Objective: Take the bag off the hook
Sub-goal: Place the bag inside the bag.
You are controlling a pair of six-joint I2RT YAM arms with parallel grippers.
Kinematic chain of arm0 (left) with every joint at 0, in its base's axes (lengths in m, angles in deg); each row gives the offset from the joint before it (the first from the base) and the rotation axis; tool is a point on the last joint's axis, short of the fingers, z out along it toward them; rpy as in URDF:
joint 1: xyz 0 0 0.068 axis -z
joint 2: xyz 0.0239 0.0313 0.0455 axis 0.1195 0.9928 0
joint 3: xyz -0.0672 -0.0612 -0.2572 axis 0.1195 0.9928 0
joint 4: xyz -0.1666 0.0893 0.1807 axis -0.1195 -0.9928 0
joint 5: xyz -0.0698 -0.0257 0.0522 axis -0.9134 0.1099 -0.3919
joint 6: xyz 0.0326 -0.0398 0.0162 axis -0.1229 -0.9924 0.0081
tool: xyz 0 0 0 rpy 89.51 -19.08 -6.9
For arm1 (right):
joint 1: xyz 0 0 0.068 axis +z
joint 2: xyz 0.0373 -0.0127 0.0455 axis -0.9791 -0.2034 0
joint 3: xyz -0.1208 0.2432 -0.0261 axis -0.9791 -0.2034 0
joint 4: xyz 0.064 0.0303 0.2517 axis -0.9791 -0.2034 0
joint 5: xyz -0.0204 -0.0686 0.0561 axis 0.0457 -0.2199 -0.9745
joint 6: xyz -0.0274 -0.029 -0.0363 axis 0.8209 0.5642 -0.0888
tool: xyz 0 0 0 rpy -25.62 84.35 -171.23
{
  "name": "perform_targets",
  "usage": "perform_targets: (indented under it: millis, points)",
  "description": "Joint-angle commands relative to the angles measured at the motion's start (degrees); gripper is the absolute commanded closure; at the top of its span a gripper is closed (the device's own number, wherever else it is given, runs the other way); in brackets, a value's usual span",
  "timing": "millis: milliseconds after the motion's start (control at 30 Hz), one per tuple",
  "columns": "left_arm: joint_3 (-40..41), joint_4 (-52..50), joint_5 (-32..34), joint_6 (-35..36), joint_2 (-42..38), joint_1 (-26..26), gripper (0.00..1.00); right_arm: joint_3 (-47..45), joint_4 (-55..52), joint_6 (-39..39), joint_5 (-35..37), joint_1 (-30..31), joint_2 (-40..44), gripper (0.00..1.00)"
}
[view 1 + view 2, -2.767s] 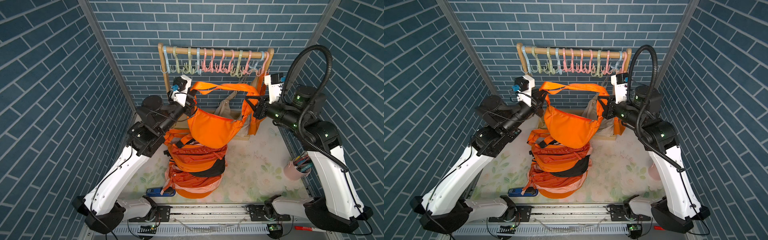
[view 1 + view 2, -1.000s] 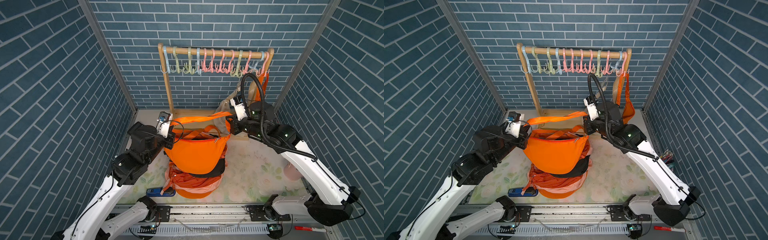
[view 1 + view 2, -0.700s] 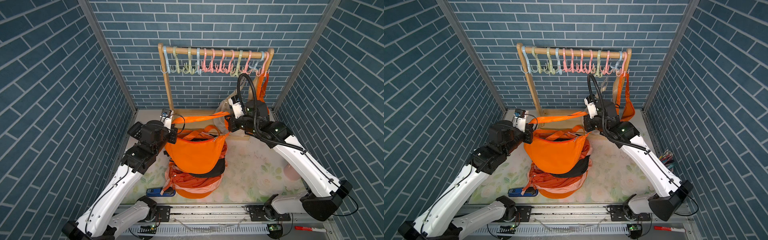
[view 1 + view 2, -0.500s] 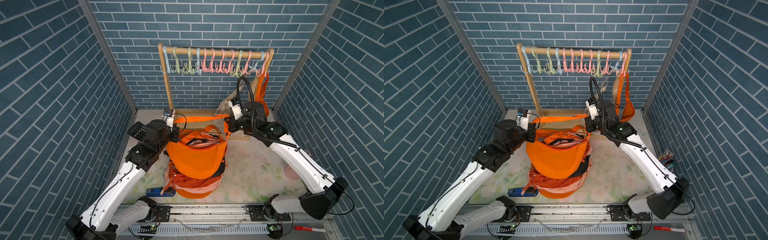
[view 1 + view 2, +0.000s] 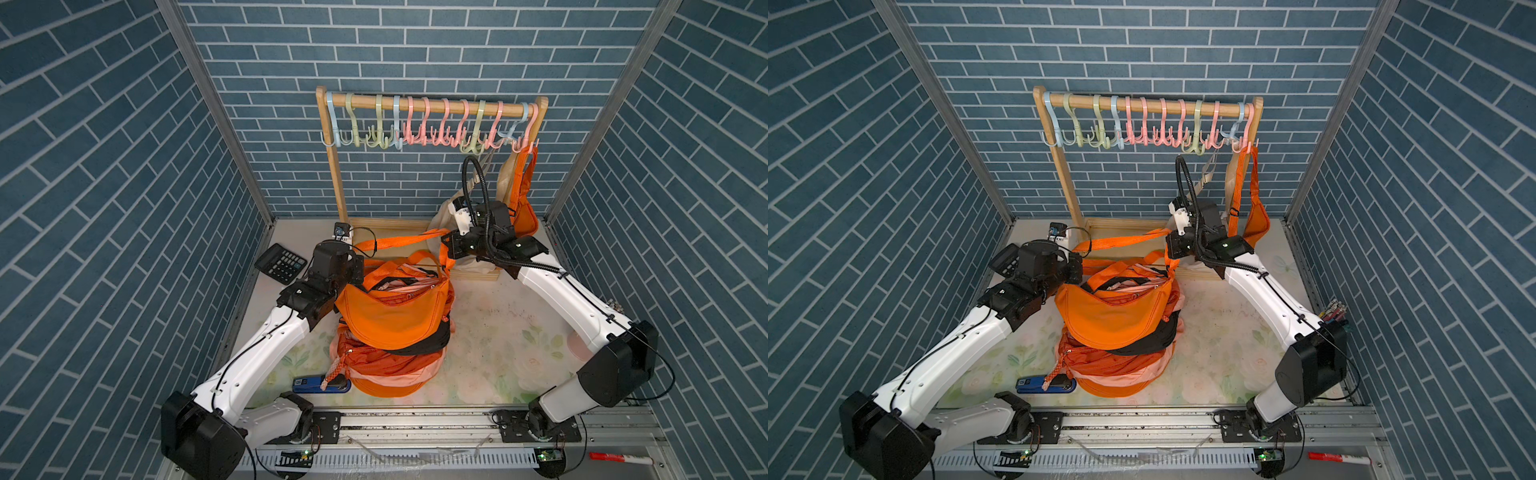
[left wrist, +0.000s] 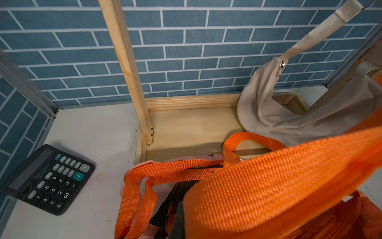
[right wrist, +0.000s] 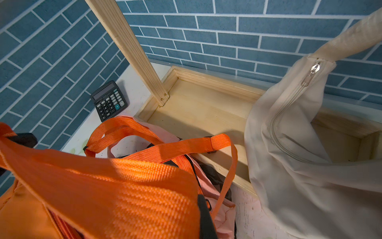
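An orange bag (image 5: pixel 390 316) (image 5: pixel 1108 320) lies on top of a pile of bags, clear of the coloured hooks (image 5: pixel 432 133) on the wooden rail. Its strap (image 5: pixel 399 241) (image 5: pixel 1121 241) runs taut between my two grippers. My left gripper (image 5: pixel 359 266) (image 5: pixel 1077 266) is shut on the strap's left end. The right gripper (image 5: pixel 446 245) (image 5: pixel 1169 245) is shut on its right end. In the left wrist view the strap (image 6: pixel 268 175) fills the foreground and hides the fingers. The right wrist view shows the strap (image 7: pixel 124 186) the same way.
The pile of orange and pink bags (image 5: pixel 386 365) stands mid-table. Another orange bag (image 5: pixel 525 195) and a beige bag (image 5: pixel 505 178) hang at the rail's right end. A calculator (image 5: pixel 281 264) lies back left, a blue stapler (image 5: pixel 322 384) in front. The rack's wooden base (image 6: pixel 196 128) sits behind.
Both arms have come down and forward from the hooks with the bag slung between them. Over the last second its body has settled onto the pile. The grips have not changed.
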Motion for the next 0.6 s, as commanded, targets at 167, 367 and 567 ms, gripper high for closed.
perform_targets:
  millis: [167, 367, 567]
  points:
    - [6.18, 4.12, 3.49, -5.48, -0.15, -0.63, 0.81, -3.86, 4.41, -2.43, -2.23, -0.71, -1.84, 0.87]
    - [8.45, 6.16, 2.63, -6.96, 1.62, -0.79, 0.71, -5.60, 5.95, -3.33, -3.27, -0.80, -3.57, 0.78]
    - [7.41, 6.26, 1.81, -7.17, 3.38, -0.75, 0.49, -6.41, 7.12, -4.14, -4.51, -0.79, -5.27, 0.44]
